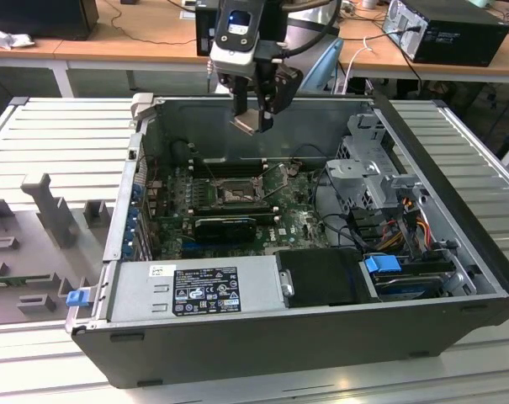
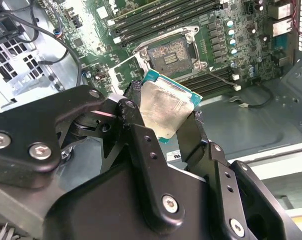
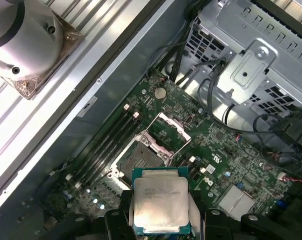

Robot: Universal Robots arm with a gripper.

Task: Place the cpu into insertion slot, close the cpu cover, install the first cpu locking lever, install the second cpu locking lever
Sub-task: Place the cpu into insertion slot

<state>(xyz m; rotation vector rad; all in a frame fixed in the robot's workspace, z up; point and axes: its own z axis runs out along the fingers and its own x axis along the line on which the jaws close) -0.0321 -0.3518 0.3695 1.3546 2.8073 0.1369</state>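
Note:
My gripper [image 1: 252,114] hangs above the open computer case, shut on the cpu [image 1: 247,124]. The cpu [image 2: 165,107] is a pale silver square with a green edge, and the black fingers [image 2: 132,107] clamp it on two opposite sides. It is tilted and well above the board. The insertion slot [image 2: 170,54] lies uncovered in the middle of the green motherboard [image 1: 300,223], with its dark contact field showing. In the first wrist view the cpu [image 3: 159,200] hovers just off the insertion slot [image 3: 140,159]. The cpu cover [image 3: 169,131] stands swung open on the slot's side toward the drive cage.
Long black memory slots [image 1: 225,167] flank the socket, and a long black card [image 1: 225,225] lies in front of it. A grey power supply [image 1: 195,290] takes up the case's front. A metal drive cage [image 1: 368,168] with cables stands at the exterior view's right.

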